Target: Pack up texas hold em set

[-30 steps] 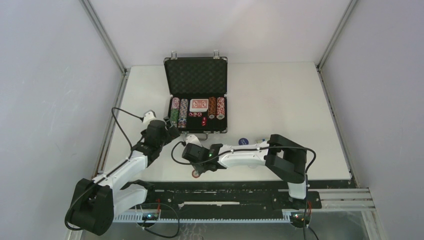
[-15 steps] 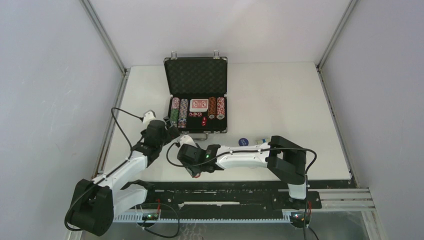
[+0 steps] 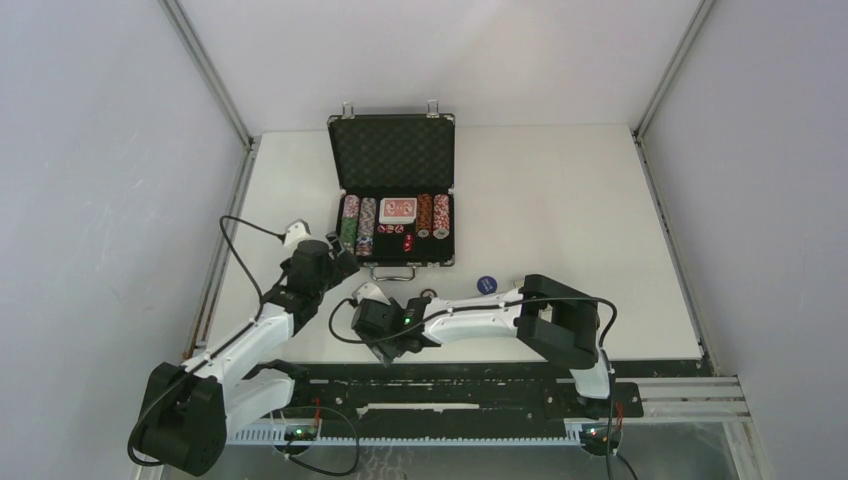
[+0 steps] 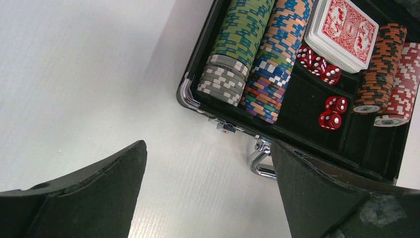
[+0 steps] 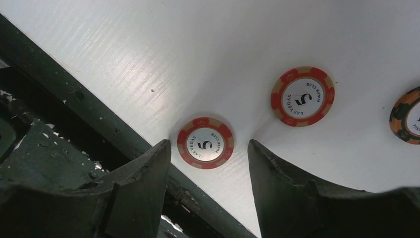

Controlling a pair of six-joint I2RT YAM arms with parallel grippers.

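Straddling a red chip at the worktop's near edge, the right jaws are still spreading (left jaws fully spread).

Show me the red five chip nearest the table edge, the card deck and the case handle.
red five chip [image 5: 205, 143], right wrist view, white centre label.
card deck [image 4: 346, 29], left wrist view, top card.
case handle [image 4: 258, 160], left wrist view, metal bend.

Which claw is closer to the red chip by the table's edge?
Right. The right claw is opening just over the red chip; the left claw hovers by the case.
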